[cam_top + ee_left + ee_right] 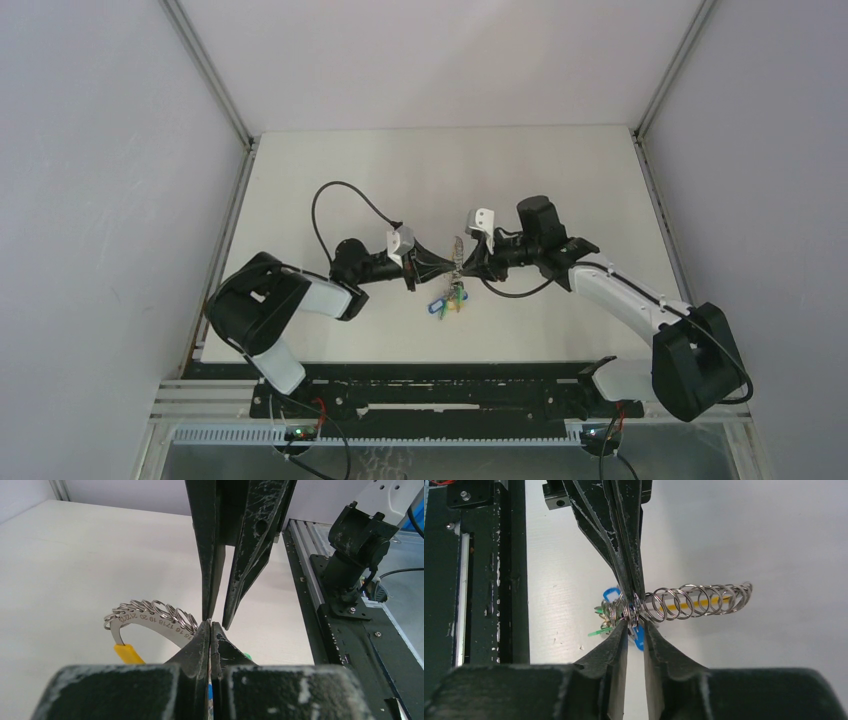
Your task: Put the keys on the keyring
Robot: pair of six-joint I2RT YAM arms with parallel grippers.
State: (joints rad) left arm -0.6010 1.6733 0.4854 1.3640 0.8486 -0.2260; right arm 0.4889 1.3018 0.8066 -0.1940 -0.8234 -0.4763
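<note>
A pale, matte white tabletop is filling the middle of the scene. Plain grey-white walls are closing it in on three sides, and slim aluminium posts are running up the back corners. A black mounting rail is lying along the near edge under the arm bases, and a black cable is looping over the surface behind the left arm. Both arms are reaching inward and meeting tip to tip over the centre of the tabletop. The keyring is hanging between them, clear of the surface and throwing a soft shadow on it. The left tool is pinching fully closed on the end of the ring's engraved metal band, where the small wire loops are bunching. The yellow band is sticking out below the far end. The right tool is coming in from the opposite side. Its tips are standing only narrowly apart around the cluster of loops, and I cannot tell whether they are actually gripping. Blue tags and green tags are dangling just beside the tips.
</note>
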